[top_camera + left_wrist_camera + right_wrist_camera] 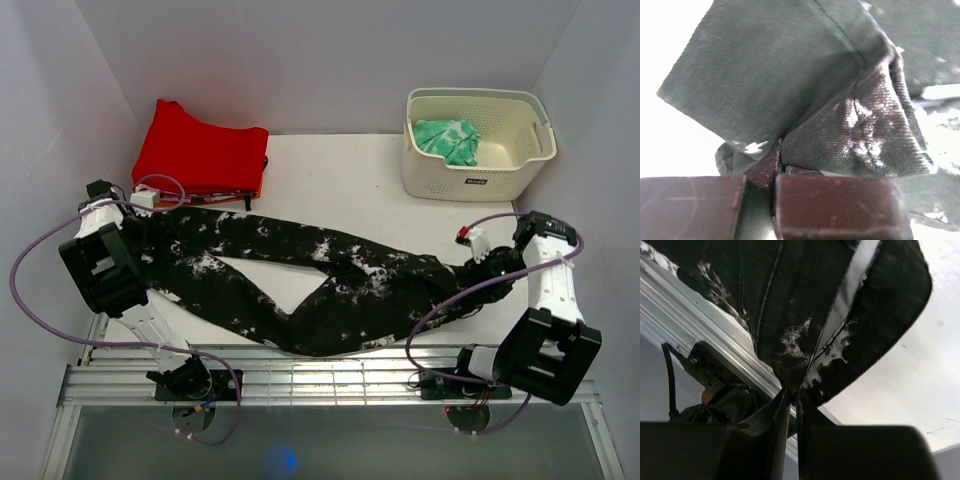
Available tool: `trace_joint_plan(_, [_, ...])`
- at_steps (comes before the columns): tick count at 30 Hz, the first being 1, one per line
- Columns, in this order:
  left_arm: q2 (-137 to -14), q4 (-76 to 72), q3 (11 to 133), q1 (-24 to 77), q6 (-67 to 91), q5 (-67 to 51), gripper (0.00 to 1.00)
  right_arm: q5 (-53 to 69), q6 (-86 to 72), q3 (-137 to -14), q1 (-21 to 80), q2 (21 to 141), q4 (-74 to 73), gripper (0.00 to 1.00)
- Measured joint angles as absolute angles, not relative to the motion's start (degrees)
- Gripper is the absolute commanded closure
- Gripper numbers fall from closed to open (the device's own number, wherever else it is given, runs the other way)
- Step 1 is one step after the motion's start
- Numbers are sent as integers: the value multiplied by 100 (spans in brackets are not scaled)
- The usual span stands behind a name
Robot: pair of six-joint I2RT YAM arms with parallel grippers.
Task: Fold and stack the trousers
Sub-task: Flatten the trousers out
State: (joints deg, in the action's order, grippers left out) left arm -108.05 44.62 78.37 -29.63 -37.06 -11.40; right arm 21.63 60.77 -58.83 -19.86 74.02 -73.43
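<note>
Long black thin-cloth trousers with white splatter (380, 290) lie stretched across the white table (330, 170), legs forked. The left end effector (778, 155) and right end effector (791, 397) each clamp an end.

Not really getting anything readable here. The only marking showing up is a small dark label (477, 182) sitting on the front wall of the cream basket (440, 175), out beyond the right gripper (790, 397), and its pale lettering is coming out too tiny to read.
</note>
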Motion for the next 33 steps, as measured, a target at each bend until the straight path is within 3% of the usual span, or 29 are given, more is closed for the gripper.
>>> trace_joint_plan(1, [-10801,4536,7837,-2971,-3822,-1271,67,2132,6158,-5623,-1953,7185,-7378,68])
trace_joint_plan(2, [-10792,4624,7839,-2980,-3896,-1441,57,2110,6222,-5443,-1905,7008,-7395,39])
trace_joint_plan(3, [-10779,4718,7843,-2978,-3951,-1588,47,2095,6263,-5323,-1872,6875,-7456,28])
trace_joint_plan(4, [-10750,4840,7850,-2971,-4027,-1780,44,2091,6311,-5286,-1848,6827,-7505,19])
trace_joint_plan(6, [-10641,5063,7854,-2947,-4091,-2117,37,2134,6342,-5308,-1817,6873,-7518,16])
trace_joint_plan(9, [-10280,5262,7859,-2770,-4239,-2541,34,2294,6248,-5811,-1844,7286,-7599,1])
trace_joint_plan(16, [-9041,5177,7828,-1839,-4392,-3177,32,3153,5170,-7741,-1879,8724,-7150,2])
trace_joint_plan(23, [-8890,5035,7822,-1302,-4062,-3382,32,3461,3474,-7577,-1879,10082,-6084,0])
trace_joint_plan(28, [-8895,4923,7822,-1302,-3828,-3382,32,3459,2670,-6938,-1811,10230,-5430,0])
trace_joint_plan(30, [-8882,4866,7817,-1302,-3758,-3367,32,3516,2434,-6748,-1717,10276,-5223,5])
trace_joint_plan(33, [-8827,4768,7762,-1302,-3675,-3347,32,3693,2200,-6602,-1533,10481,-5089,30])
